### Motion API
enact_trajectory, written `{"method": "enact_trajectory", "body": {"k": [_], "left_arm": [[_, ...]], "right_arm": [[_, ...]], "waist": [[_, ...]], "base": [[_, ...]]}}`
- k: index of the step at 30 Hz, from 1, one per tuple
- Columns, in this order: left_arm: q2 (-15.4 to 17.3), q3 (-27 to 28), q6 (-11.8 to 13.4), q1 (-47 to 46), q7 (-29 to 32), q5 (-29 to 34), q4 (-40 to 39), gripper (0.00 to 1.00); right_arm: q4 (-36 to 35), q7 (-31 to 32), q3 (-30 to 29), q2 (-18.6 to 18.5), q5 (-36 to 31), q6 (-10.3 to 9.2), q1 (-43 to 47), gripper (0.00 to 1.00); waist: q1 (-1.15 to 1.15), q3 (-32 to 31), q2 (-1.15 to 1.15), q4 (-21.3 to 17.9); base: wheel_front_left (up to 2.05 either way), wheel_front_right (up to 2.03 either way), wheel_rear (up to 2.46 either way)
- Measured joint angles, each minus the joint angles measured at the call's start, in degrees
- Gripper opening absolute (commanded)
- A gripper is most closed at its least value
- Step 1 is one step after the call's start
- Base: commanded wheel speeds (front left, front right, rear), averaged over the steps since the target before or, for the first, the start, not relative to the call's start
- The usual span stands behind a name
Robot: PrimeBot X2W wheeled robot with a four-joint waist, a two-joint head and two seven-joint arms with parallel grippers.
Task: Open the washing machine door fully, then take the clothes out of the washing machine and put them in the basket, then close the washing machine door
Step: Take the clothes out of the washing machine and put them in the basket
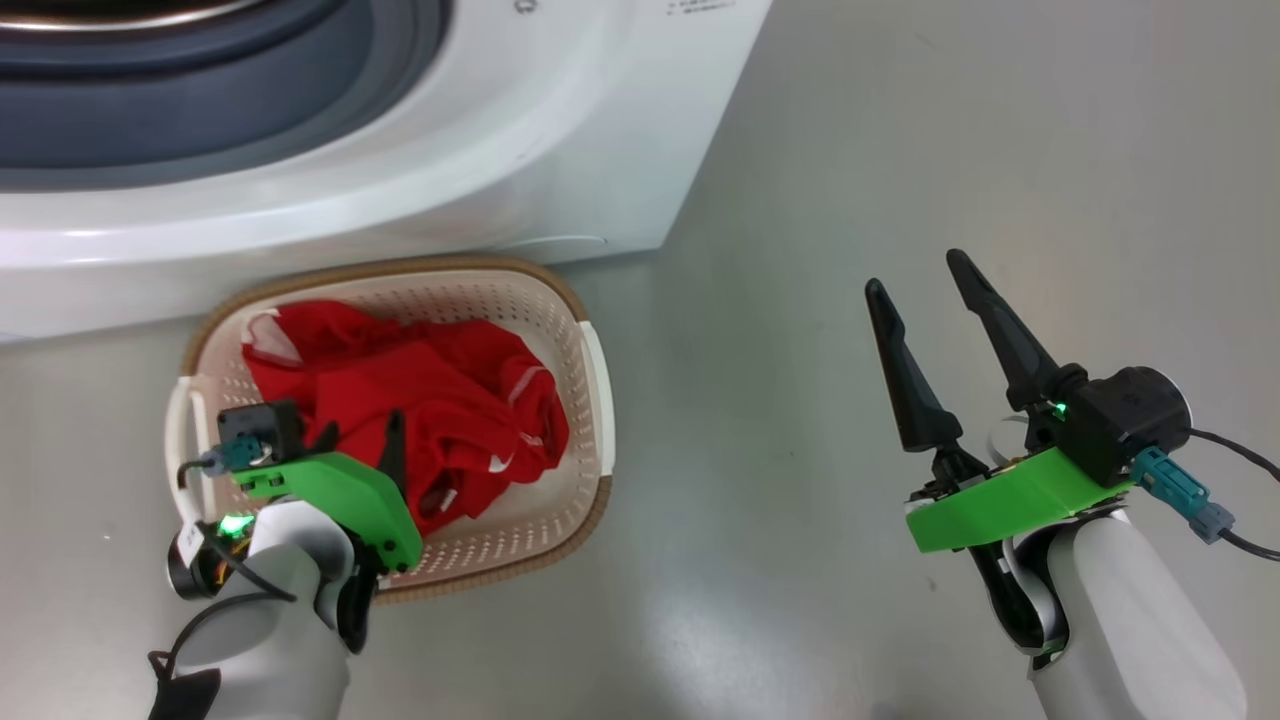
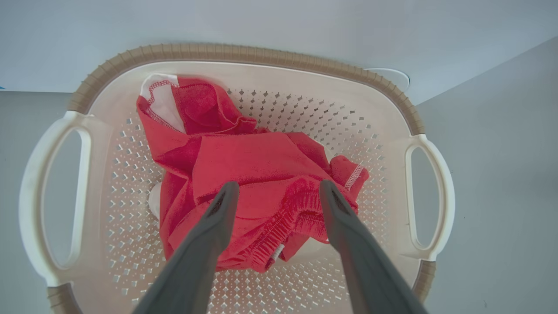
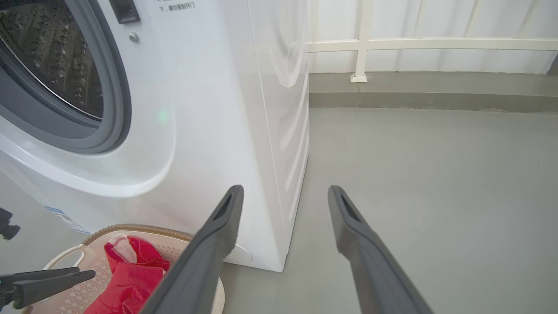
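the basket [image 1: 597, 392], cream-white and perforated, with a brown woven-look rim and looped side handles, stands upright on the grey floor [image 1: 900, 150] just beside the foot of the washing machine [image 1: 560, 130], below its round opening. the clothes [image 1: 430, 400] lie inside it in one rumpled bright red heap with white trim and a white patch towards the corner nearest the machine. they fill the basket's middle and leave its holed bottom bare along the edges. the machine is a white front-loader, and its grey seal [image 3: 114, 109] rings the perforated steel drum [image 3: 56, 65].
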Motion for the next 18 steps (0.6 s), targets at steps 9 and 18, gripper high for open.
{"method": "enact_trajectory", "body": {"k": [9,18], "left_arm": [[0.9,2.2,-1.9,3.8,-2.6,-0.3,-9.7,1.0],[1.5,8.7,-2.6,16.8,-2.6,6.8,-31.9,1.0]], "right_arm": [[0.6,0.0,-2.2,-0.1,-0.1,0.0,0.4,1.0],[2.1,0.0,-3.9,0.0,-0.3,0.0,3.3,1.0]], "waist": [[0.0,-3.9,0.0,1.9],[0.0,-9.0,0.0,3.7]], "base": [[0.0,0.0,0.0],[0.0,0.0,0.0]]}}
